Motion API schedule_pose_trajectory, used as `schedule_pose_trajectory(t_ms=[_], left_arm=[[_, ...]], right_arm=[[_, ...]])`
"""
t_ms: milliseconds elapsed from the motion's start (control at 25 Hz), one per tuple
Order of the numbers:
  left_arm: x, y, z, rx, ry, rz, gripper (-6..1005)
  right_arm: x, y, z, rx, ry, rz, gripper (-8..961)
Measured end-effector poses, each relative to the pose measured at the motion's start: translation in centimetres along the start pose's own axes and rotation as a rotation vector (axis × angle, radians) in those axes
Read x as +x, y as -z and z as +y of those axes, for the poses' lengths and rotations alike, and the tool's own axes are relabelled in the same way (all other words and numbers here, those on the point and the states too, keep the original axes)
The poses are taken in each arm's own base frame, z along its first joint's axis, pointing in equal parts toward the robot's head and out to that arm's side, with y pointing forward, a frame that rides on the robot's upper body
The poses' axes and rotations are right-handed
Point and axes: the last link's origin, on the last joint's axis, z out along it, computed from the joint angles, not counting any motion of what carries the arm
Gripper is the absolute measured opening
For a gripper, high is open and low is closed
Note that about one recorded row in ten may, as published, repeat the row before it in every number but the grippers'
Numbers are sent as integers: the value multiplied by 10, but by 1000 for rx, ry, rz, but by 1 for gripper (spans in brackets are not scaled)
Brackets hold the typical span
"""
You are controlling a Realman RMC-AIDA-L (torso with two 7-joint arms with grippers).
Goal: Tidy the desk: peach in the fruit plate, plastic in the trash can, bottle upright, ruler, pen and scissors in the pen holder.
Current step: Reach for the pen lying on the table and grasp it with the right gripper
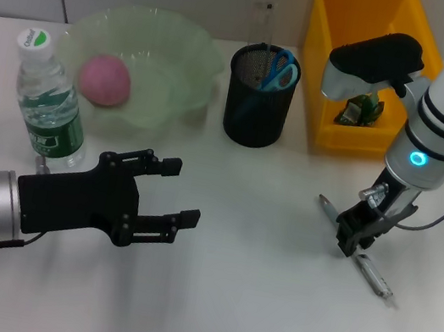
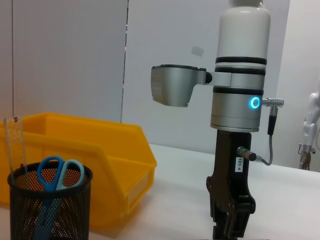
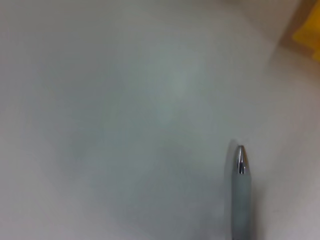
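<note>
The grey pen (image 1: pixel 377 278) lies on the white desk at the right, also close up as pen (image 3: pixel 241 190). My right gripper (image 1: pixel 354 238) stands straight down on its middle, part open around it; the right gripper (image 2: pixel 229 226) also shows from the side. My left gripper (image 1: pixel 176 193) hovers open and empty over the desk's left-middle. The pink peach (image 1: pixel 104 79) rests in the green fruit plate (image 1: pixel 191 57). The bottle (image 1: pixel 48 105) stands upright. Blue-handled scissors (image 1: pixel 282 69) and a clear ruler (image 1: pixel 265 27) stand in the black mesh pen holder (image 1: pixel 257 108). Crumpled plastic (image 1: pixel 361 110) lies in the yellow bin (image 1: pixel 318 71).
In the left wrist view the pen holder (image 2: pixel 50 212) with the scissors (image 2: pixel 60 172) and ruler (image 2: pixel 15 145) stands before the yellow bin (image 2: pixel 105 155). A white wall rises behind the desk.
</note>
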Motion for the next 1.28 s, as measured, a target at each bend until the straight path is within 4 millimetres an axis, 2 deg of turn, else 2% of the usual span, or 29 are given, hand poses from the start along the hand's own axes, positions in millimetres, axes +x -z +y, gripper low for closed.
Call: schedule_pose_trajectory(t_ms=[1160, 1280], left_arm=[[2, -1, -2, 3, -4, 0, 787], [2, -1, -2, 3, -4, 0, 787]], right_arm=[[1, -2, 0, 4, 4, 8, 248], [1, -2, 0, 4, 3, 9, 198]])
